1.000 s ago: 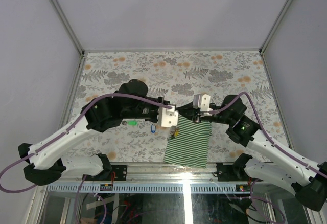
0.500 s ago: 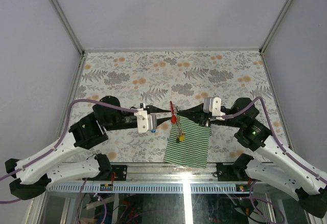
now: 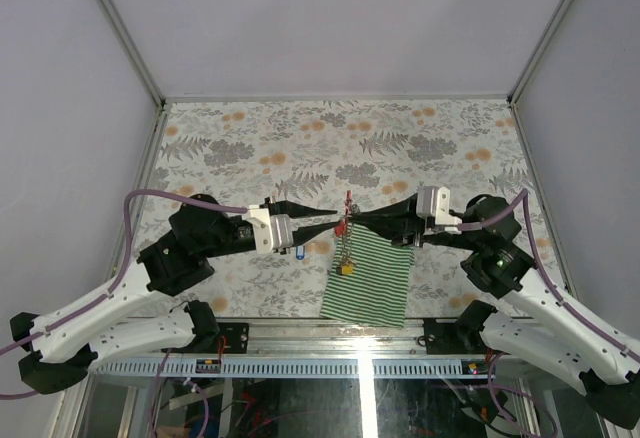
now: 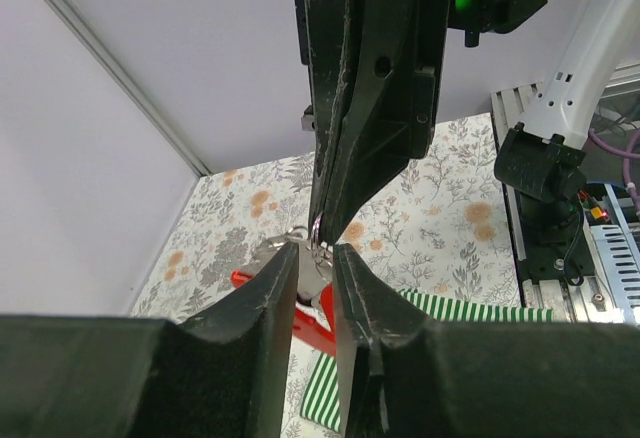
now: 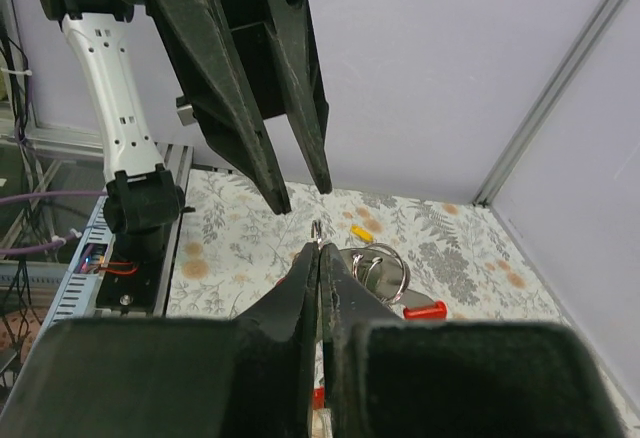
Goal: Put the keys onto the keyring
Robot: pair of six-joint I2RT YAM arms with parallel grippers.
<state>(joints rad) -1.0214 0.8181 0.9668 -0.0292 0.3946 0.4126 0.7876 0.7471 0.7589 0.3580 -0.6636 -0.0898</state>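
Top external view: both arms meet tip to tip above the tabletop. The right pincer is pressed together on a thin wire loop of the keyring. The rest of the keyring hangs just below its tips, with a red clip and a yellow-tagged key, over the striped cloth. The left pincer stands narrowly apart, apparently holding nothing, its tips just beside that loop. A blue-tagged key lies on the tabletop below the left pincer.

Risks, as judged:
- The hold is on thin wire only, so a nudge from the left tips could twist the loop out and drop the keyring.
- The hanging part can swing, so the left pincer may close on the wrong coil.
- The fingertips may collide.
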